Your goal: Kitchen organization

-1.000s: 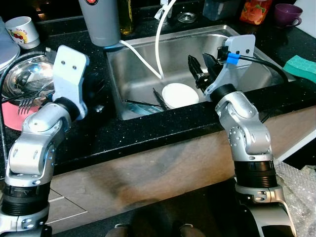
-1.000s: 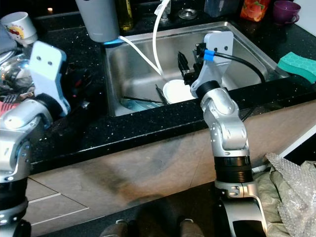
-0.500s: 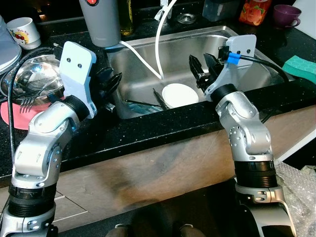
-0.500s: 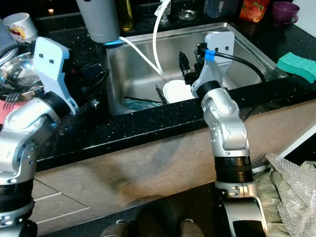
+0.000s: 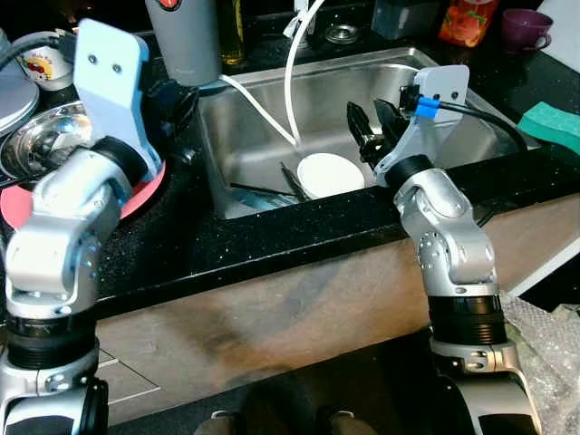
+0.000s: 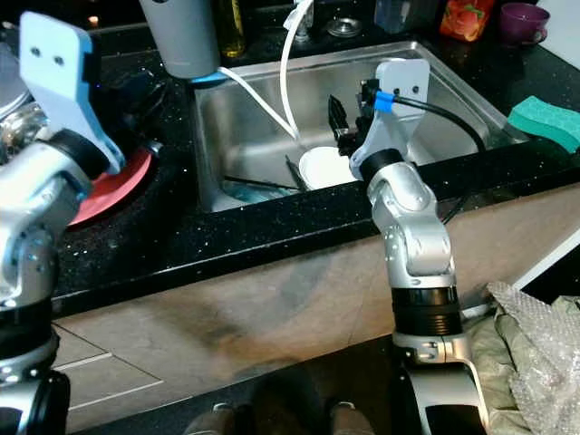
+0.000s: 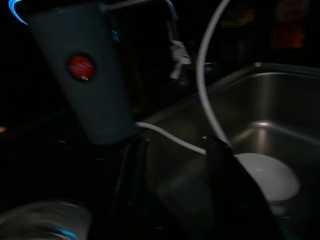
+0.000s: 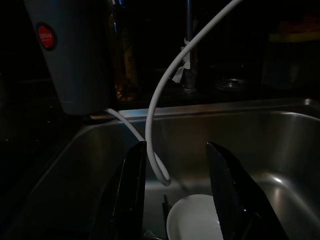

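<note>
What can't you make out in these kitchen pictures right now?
- Steel bowl, left eye view: partly hidden behind the left arm, contents unreadable.
- Dark utensils beside the white plate in the sink: too small to identify.
- Grey canister: cut off by the top edge.
- Counter items, left wrist view: lost in darkness beyond the left end effector.

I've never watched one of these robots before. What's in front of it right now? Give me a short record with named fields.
Place: black counter with a steel sink
In the sink: white plate, dark utensils, white hose
Left gripper: open, empty, over the counter near the grey canister
Right gripper: open, empty, above the white plate
Left of the sink: steel bowl, red plate
Right of the sink: green sponge, purple cup
</note>
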